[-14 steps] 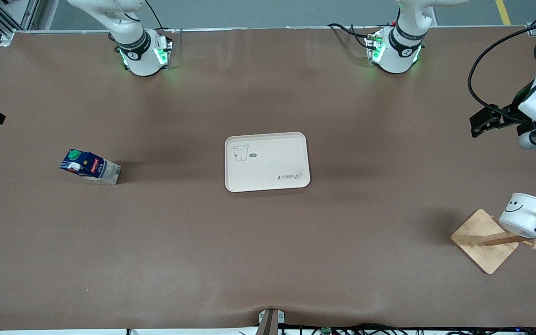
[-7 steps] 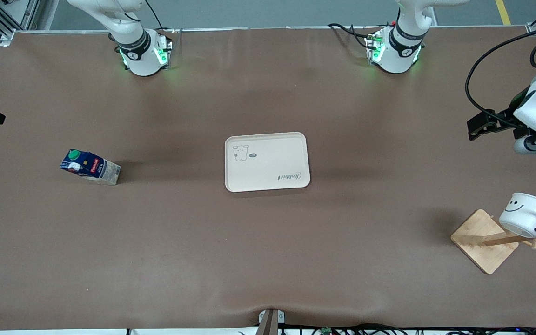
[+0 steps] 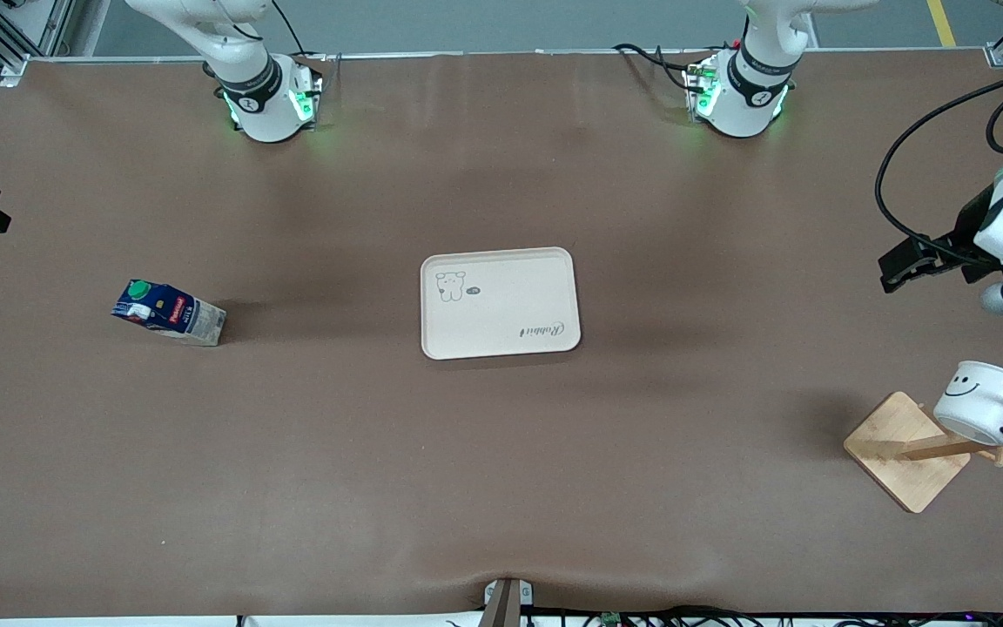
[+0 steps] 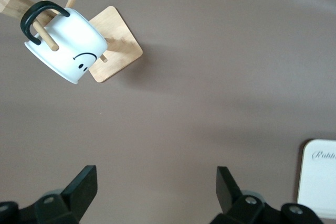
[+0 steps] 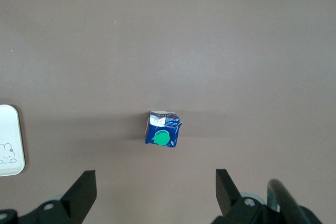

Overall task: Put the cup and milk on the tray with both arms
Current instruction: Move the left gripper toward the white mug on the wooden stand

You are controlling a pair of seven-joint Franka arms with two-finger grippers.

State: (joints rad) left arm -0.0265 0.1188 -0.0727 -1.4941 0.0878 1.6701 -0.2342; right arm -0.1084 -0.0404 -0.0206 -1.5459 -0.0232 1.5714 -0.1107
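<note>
script "Rabbit" on tray (image 3: pixel 501 340)

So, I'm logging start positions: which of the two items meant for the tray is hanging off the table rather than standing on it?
The small white mug with the black smiley face: it hangs by its handle on the wooden peg rack. The dark blue milk carton stands on the table.

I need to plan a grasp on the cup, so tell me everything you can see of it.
The cup is a small white mug with a black smiley face on its side and a black loop handle. It looks like glazed ceramic. It hangs tilted on a peg of the wooden rack, at the left arm's end of the table, nearer the front camera than the tray. Only the rack touches it.
</note>
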